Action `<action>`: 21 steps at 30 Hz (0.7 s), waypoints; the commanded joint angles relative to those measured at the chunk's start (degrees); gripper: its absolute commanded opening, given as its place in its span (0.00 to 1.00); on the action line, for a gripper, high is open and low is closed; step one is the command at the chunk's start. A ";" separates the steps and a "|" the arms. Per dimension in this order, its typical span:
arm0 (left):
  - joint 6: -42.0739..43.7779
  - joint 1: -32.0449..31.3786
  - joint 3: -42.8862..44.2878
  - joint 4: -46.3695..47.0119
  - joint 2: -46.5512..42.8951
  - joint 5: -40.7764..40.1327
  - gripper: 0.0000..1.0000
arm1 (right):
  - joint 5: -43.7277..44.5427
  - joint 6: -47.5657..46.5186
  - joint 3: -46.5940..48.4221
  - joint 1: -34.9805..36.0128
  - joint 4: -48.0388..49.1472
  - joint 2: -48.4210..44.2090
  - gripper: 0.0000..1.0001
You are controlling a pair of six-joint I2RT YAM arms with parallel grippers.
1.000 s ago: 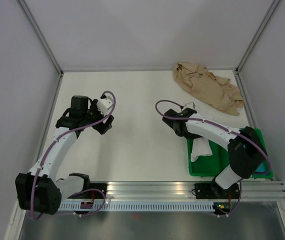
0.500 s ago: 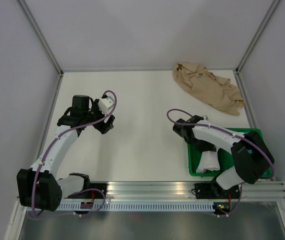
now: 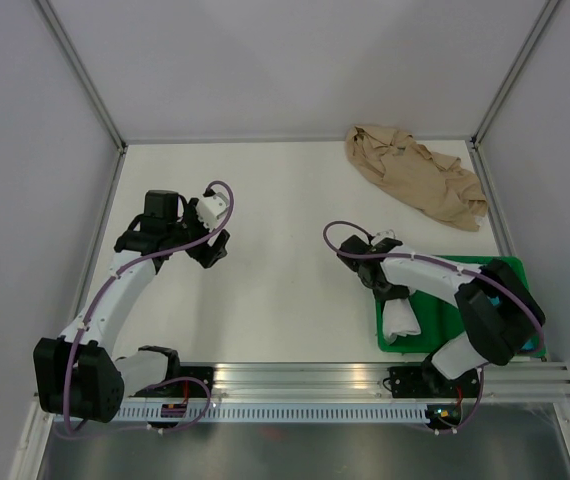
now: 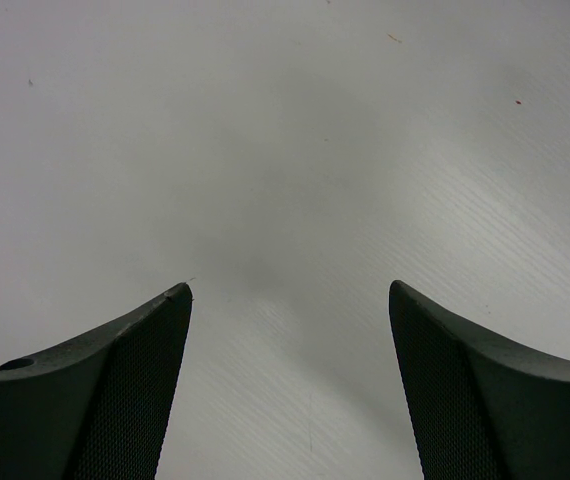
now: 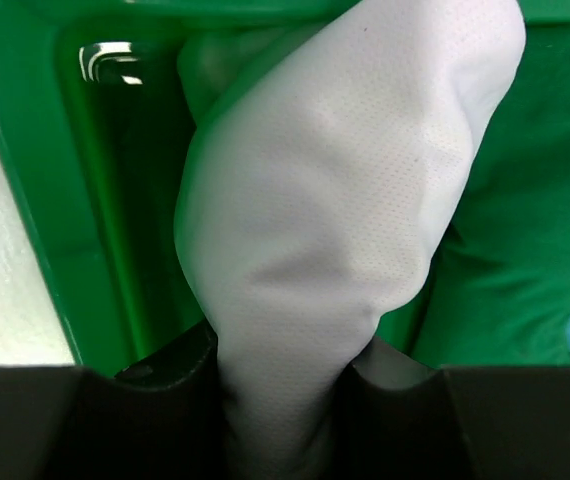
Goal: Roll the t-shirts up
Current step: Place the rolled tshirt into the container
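The white t-shirt hangs bunched from my right gripper over the left part of the green tray. In the right wrist view the white cloth fills the gap between my fingers, and the right gripper is shut on it. The tan-beige t-shirt lies crumpled at the far right corner of the table, apart from both arms. My left gripper is open and empty over bare table at the left; its view shows only the white tabletop between the fingertips.
The green tray's wall stands just left of the hanging cloth. A blue item shows at the tray's right near corner. White enclosure walls with metal posts surround the table. A metal rail runs along the near edge.
My right gripper dipped toward the near part of the tray, then moved left with the white t-shirt in it. The left arm has barely moved.
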 commanded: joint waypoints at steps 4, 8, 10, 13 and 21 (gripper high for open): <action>2.01 0.21 0.31 2.28 0.32 0.59 0.84 | -4.19 -0.52 -4.95 0.08 8.98 -9.14 0.29; 2.36 0.29 0.31 2.37 0.23 0.15 0.85 | -7.10 1.76 -7.33 -0.01 10.39 -10.99 0.44; 2.45 0.29 0.22 2.37 0.06 -0.11 0.85 | -5.35 3.70 -7.07 -0.18 8.90 -11.34 0.48; 2.62 0.29 0.13 2.37 0.06 -0.03 0.85 | -2.63 5.97 -6.28 -0.71 6.00 -14.84 0.61; 2.80 0.29 -0.05 2.37 0.06 -0.29 0.85 | -2.98 6.07 -1.46 -0.88 4.59 -21.80 0.79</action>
